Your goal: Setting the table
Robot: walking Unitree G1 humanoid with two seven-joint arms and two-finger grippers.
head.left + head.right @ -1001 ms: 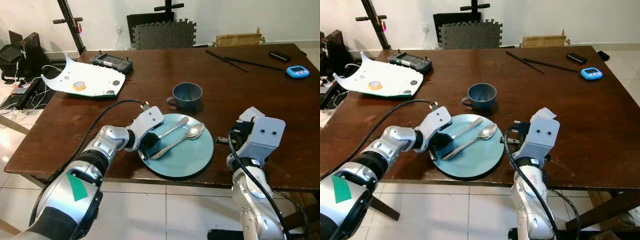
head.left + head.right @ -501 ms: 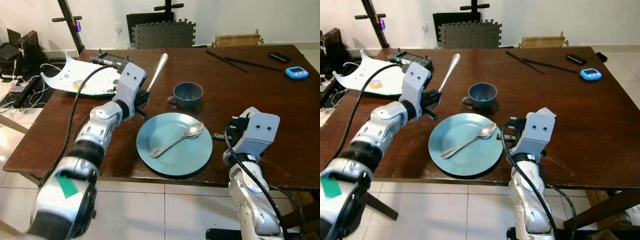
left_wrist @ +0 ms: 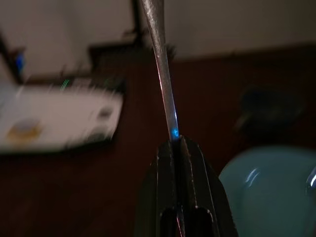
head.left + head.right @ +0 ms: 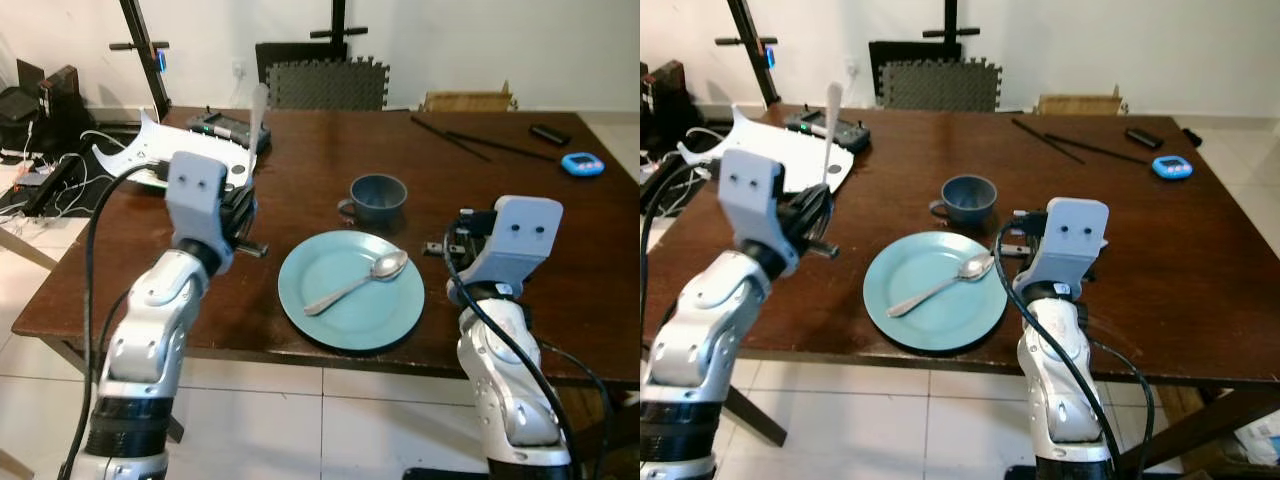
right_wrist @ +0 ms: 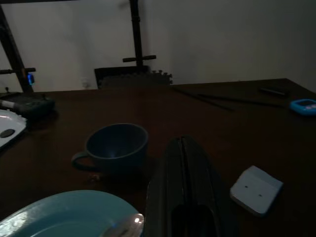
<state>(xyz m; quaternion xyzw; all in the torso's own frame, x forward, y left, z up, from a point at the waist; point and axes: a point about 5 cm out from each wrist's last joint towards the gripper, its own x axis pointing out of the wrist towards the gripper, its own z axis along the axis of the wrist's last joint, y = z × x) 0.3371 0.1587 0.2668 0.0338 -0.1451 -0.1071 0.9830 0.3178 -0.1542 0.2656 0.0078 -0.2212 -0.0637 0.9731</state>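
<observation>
I'm looking at a dark brown wooden table on a floor of pale tiles. Behind it stands a white wall, with a black chair and a grey foam mat propped against it.

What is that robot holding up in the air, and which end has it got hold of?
The left gripper pinches a piece of silver cutlery by its lower end, upright above the table. The right gripper holds nothing.
</observation>
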